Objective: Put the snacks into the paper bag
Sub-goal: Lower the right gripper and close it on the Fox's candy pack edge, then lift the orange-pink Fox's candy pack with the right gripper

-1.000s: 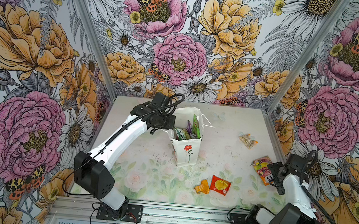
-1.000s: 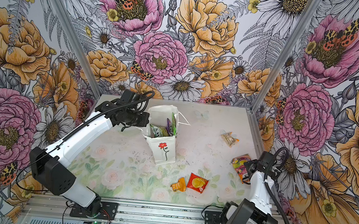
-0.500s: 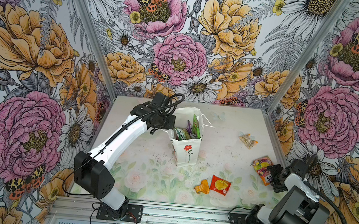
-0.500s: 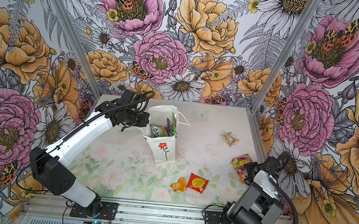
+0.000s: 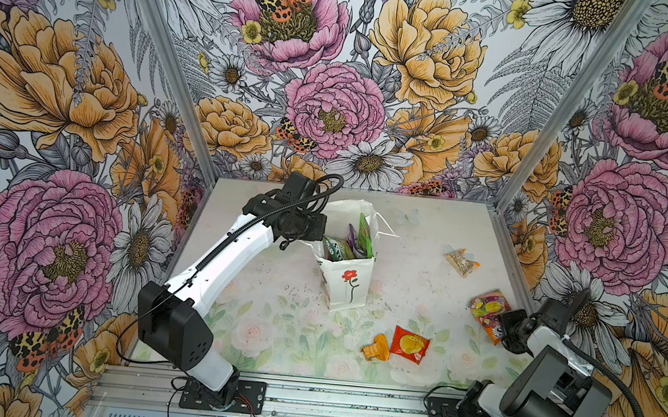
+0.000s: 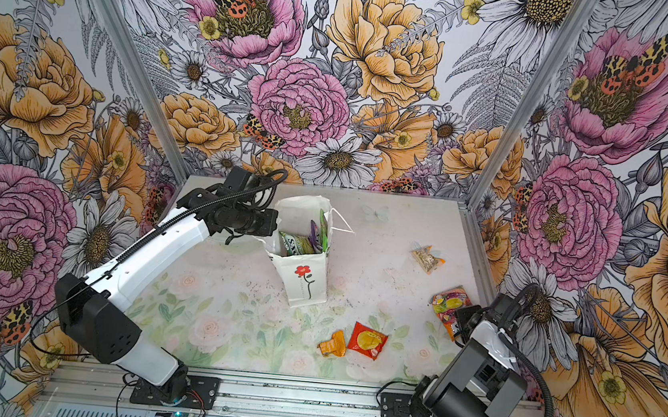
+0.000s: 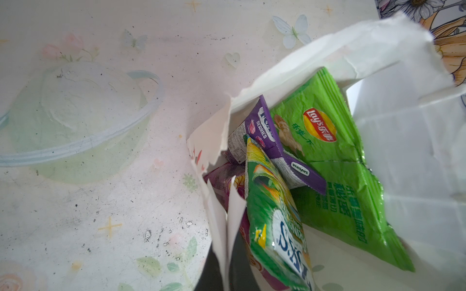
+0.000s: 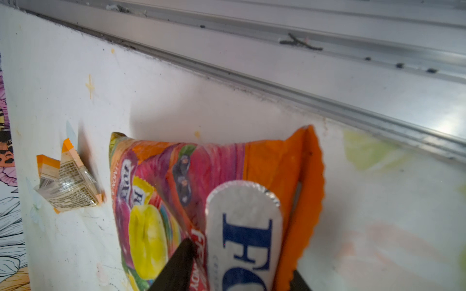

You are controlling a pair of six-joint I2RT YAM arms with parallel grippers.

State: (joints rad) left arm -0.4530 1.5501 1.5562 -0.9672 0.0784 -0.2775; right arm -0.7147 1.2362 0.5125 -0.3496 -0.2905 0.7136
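Close the right gripper, narrow astride the orange candy packet at the right edge of the table, until firm; cannot tell if gripped. Lift clear, carry above the paper bag.

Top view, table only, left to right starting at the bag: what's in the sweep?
paper bag → small orange packet → red-yellow packet → clear packet → multicoloured candy packet. Left out: the packets in the bag, which overlap it.
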